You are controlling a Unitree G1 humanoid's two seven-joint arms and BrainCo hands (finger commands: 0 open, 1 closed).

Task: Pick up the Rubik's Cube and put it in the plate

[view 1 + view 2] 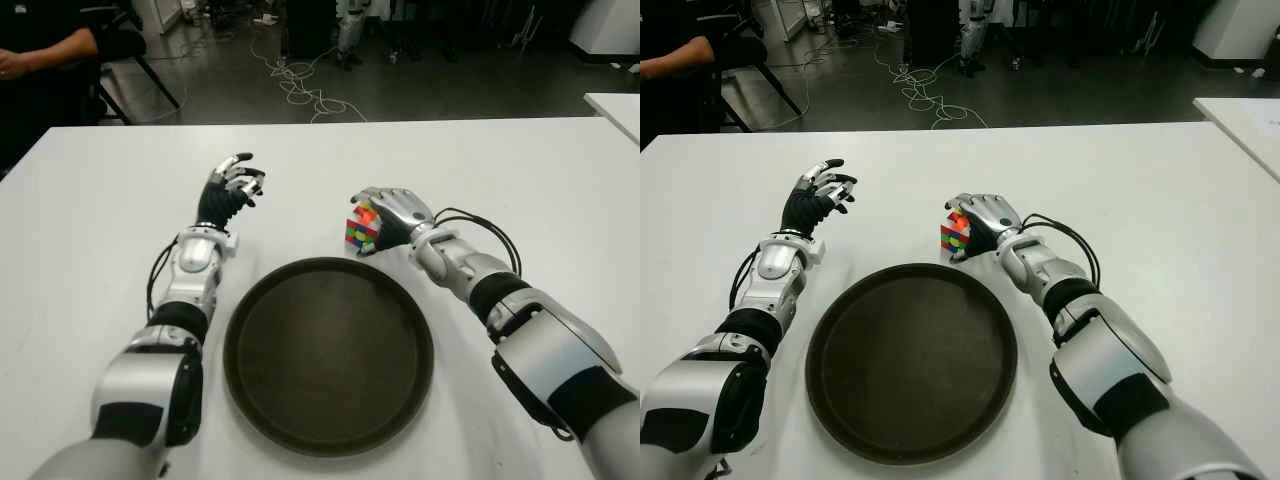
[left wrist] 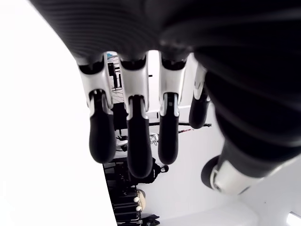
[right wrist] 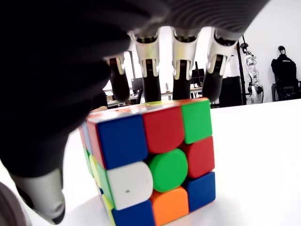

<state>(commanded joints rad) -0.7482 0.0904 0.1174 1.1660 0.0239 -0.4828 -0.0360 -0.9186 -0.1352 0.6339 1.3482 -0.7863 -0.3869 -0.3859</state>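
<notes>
A: Where is the Rubik's Cube?

B: Directly under our right hand, whose fingers curl over its top; plate just beside. Our left hand hangs relaxed, empty.

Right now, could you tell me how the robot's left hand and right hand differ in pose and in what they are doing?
The right hand is curled over the Rubik's Cube, beyond the far rim of the plate; the left hand holds nothing. The right hand's fingers lie over the cube's top; the left hand's fingers hang relaxed above the bare table. Both are beyond the plate, which holds nothing.
</notes>
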